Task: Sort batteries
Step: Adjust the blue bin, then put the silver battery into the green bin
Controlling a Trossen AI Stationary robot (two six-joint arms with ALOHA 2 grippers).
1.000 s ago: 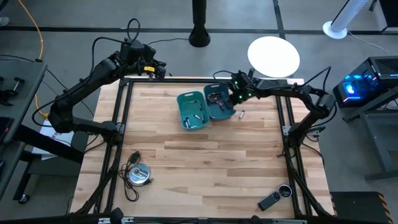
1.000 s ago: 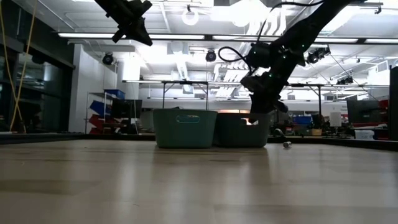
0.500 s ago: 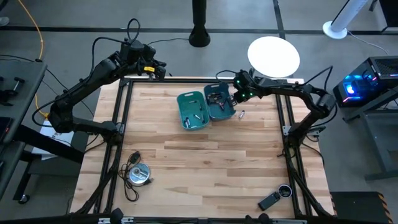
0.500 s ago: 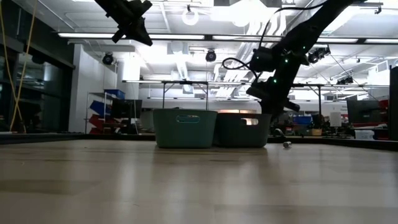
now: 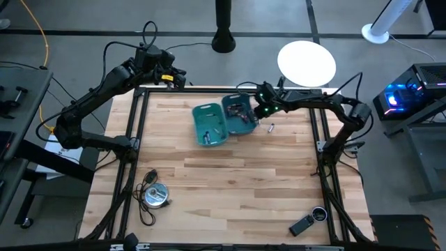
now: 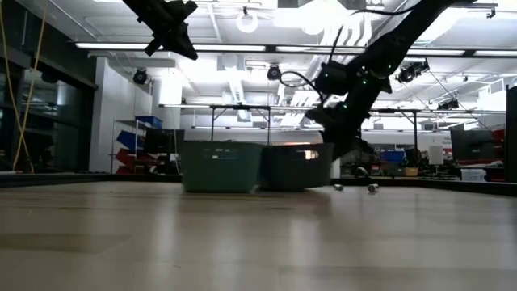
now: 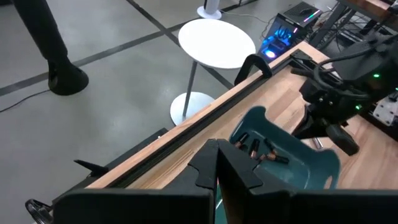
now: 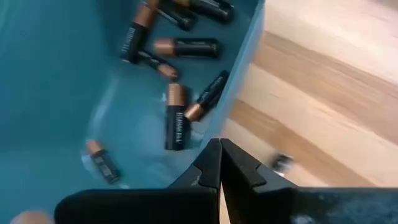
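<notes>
Two teal bins stand side by side at the table's far middle: a lighter one [image 5: 209, 125] and a darker one [image 5: 239, 115]. Several dark, copper-ended batteries [image 8: 176, 121] lie in the darker bin, and a few [image 5: 216, 132] lie in the lighter one. Loose batteries rest on the wood right of the bins [image 5: 272, 127] [image 6: 338, 187] [image 6: 372, 187]. My right gripper [image 5: 259, 111] [image 8: 219, 152] is shut at the darker bin's right wall. My left gripper [image 5: 180, 78] [image 7: 216, 163] is shut and hangs high over the far-left corner. My right gripper has its shut fingertips [image 8: 211, 155] against the darker bin's right wall, at the rim [image 8: 239, 81]. It comes slanting down from the table's right side. The fingers cover the exact spot of touch. The bin stands upright on the table.
A silver disc with a black cable [image 5: 155, 195] lies near the left near corner, and a black gadget with a lens [image 5: 303, 224] near the right near corner. Black frame rails [image 5: 132, 139] border the table. A white round side table [image 5: 306, 63] stands beyond the far edge.
My right gripper drew back to the right and rose, then came down and moved left against the darker bin. Both bins slid together toward the table's left. A loose battery now shows on the wood where the darker bin stood.
</notes>
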